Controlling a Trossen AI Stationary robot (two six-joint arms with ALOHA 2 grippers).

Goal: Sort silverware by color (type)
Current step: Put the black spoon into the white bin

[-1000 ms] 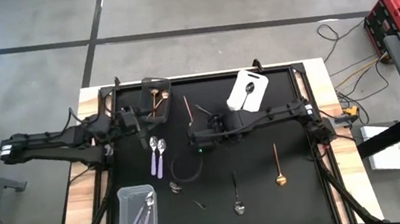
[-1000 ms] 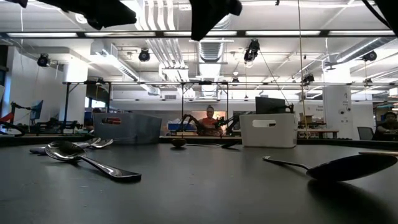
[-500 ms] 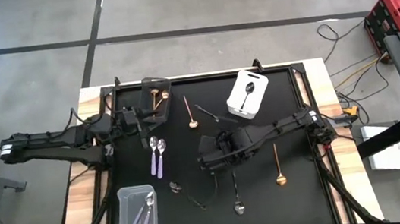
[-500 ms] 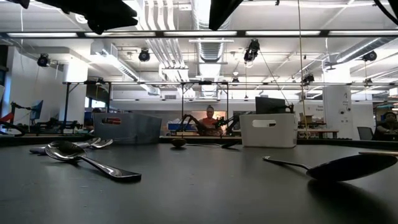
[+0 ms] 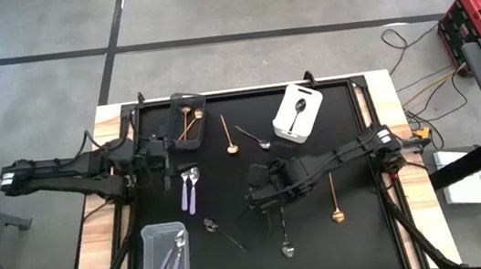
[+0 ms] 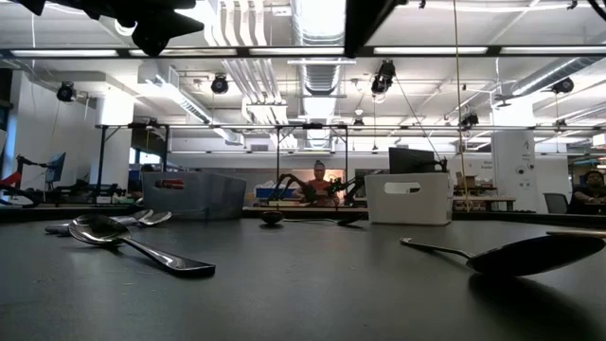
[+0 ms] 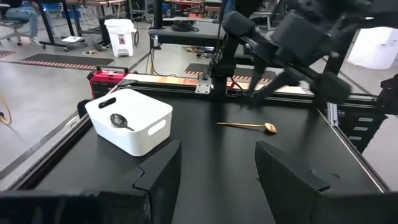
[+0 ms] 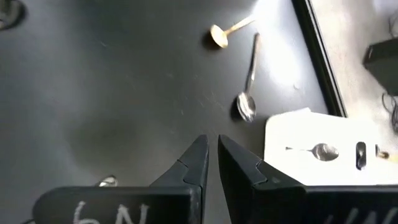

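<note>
Right gripper (image 5: pixel 255 199), claw narrowed and empty, hovers mid-table near a dark grey slim spoon (image 5: pixel 284 232) by the front edge. It should open, descend, and pinch the handle squarely.

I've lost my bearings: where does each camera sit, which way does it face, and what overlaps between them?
High view: overhead, straight down; both arms, left hand, right hand.
Low view: table height, across the mat into the room; arm undersides at the top.
Left wrist view: past open fingers toward the right arm.
Right wrist view: down at the mat past near-shut fingers.
Shared: white bin, in all four.
</note>
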